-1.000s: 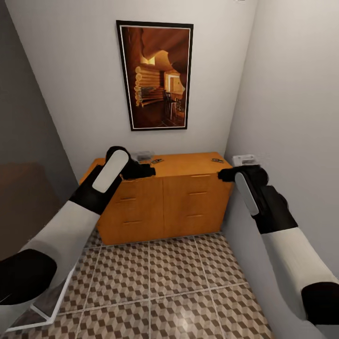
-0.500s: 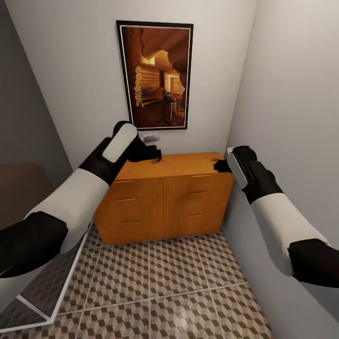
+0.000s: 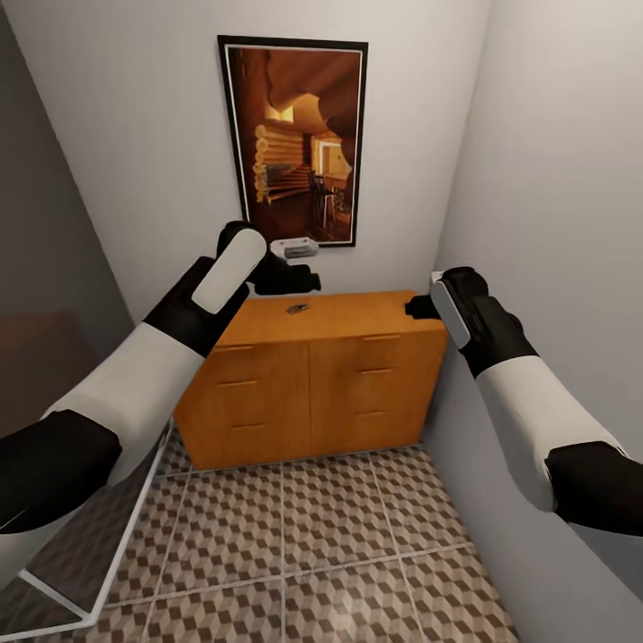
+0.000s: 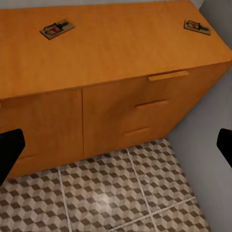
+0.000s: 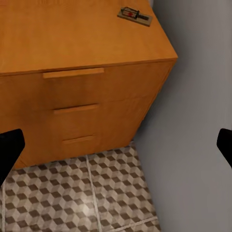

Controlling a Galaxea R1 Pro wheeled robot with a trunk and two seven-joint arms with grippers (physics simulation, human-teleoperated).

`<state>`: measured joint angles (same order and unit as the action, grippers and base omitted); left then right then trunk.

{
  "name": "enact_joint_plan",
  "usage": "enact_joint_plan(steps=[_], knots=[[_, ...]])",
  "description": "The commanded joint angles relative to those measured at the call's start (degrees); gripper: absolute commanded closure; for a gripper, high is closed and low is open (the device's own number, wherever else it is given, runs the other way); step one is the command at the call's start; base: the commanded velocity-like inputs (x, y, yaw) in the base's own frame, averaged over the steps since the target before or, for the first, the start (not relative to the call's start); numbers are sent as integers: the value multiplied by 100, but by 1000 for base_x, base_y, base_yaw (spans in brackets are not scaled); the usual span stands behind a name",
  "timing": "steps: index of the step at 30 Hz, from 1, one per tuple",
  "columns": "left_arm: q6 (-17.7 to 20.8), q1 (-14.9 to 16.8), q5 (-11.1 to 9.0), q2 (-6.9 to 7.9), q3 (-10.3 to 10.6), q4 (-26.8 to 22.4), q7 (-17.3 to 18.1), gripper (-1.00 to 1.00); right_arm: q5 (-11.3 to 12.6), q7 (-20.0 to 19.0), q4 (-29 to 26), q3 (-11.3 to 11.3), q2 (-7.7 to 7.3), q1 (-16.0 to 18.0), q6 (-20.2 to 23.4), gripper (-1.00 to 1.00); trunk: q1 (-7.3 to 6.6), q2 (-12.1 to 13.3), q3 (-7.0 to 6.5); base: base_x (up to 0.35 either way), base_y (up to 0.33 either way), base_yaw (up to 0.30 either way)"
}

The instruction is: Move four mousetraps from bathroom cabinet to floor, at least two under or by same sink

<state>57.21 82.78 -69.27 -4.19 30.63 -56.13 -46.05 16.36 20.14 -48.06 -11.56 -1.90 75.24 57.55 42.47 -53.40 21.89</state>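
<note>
The cabinet (image 3: pixel 313 375) looks like orange-brown wood with a smooth, faintly glossy top and wooden bar pulls (image 4: pixel 168 76). Two mousetraps (image 4: pixel 57 29) (image 4: pixel 196 26) on it are small wooden slabs carrying dark metal-like parts. The floor (image 3: pixel 339 545) is glossy patterned tile with pale grout, catching a soft highlight. The walls (image 3: pixel 134 134) are matt and plain. The picture (image 3: pixel 295 143) has a smooth black frame.

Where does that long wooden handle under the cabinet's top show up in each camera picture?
Head view: bar pull, right of centre, just under the cabinet top.
Left wrist view: bar pull, under the top's front edge.
Right wrist view: bar pull, likewise.
Shared landmark: cube-patterned floor tiles below.
</note>
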Motion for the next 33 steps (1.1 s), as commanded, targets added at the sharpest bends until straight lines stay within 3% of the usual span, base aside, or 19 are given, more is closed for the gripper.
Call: enact_joint_plan(steps=[1, 23, 26, 27, 28, 29, 32, 33], knots=[[4, 6, -58, -4, 16, -10, -57, -100, 60, 53, -4, -28, -7, 7, 17, -100, 4, -5, 7, 292, 0, 0], [89, -11, -69, 47, 86, 14, -11, -100, 60, 52, -8, -42, 5, 8, 36, -100, 4, -5, 7, 331, 0, 0], [109, -28, -72, 110, 466, 11, -10, -100, 60, 52, 14, -58, 6, 7, 43, -100, 4, -5, 7, 194, 0, 0], [118, -30, -76, 166, 673, 9, -10, -100, 60, 52, 31, -61, 6, 7, 44, -100, 4, -5, 7, 88, 0, 0], [127, -32, -139, 252, 1050, 11, 5, -100, 60, 52, 112, -65, 6, 6, 45, -100, 4, -5, 7, 36, 0, 0], [128, -34, -181, 269, 1120, 14, 11, -100, 60, 52, 147, -67, 7, 7, 45, -100, 4, -5, 7, 29, 0, 0], [130, -66, -579, 331, 1357, 96, 34, -100, 60, 52, 408, -81, 21, 7, 44, -100, 4, -5, 7, 14, 0, 0], [117, -80, -1050, 364, 1523, 244, 41, -100, 60, 37, 668, -90, 36, 3, 39, -100, 4, -5, 7, 3, 0, 0]])
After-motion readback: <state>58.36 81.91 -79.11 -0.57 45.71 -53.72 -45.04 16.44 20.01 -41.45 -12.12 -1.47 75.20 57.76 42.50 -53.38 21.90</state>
